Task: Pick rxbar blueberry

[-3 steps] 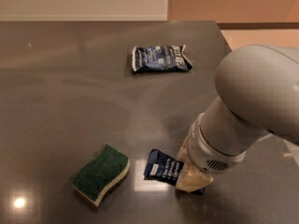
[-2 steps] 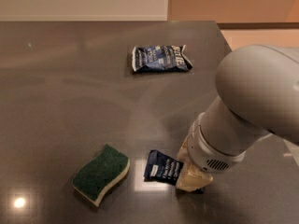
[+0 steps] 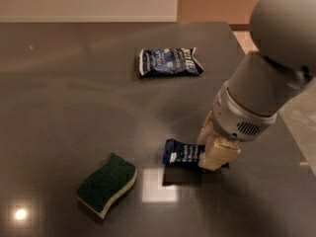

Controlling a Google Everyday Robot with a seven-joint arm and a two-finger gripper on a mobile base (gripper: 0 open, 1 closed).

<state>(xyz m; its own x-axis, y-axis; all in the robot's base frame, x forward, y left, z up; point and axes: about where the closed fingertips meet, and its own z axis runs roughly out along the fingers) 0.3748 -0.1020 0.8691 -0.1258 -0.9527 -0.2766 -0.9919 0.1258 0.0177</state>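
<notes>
The rxbar blueberry (image 3: 181, 154), a slim dark navy wrapper with white text and a white label at its left end, is at the front middle of the dark table (image 3: 74, 83). My gripper (image 3: 212, 151) is shut on the bar's right end, with a cream finger (image 3: 219, 154) over it. The bar appears held a little above the table, with a dark shadow under it. The bar's right end is hidden by the gripper.
A wider crinkled blue-and-white snack bag (image 3: 169, 61) lies at the back middle. A green sponge (image 3: 107, 184) lies at the front left of the bar. The table's right edge (image 3: 286, 127) runs just behind my arm.
The arm and gripper have moved up and back in the picture, and the rxbar has moved with them; a shadow now shows beneath the bar.
</notes>
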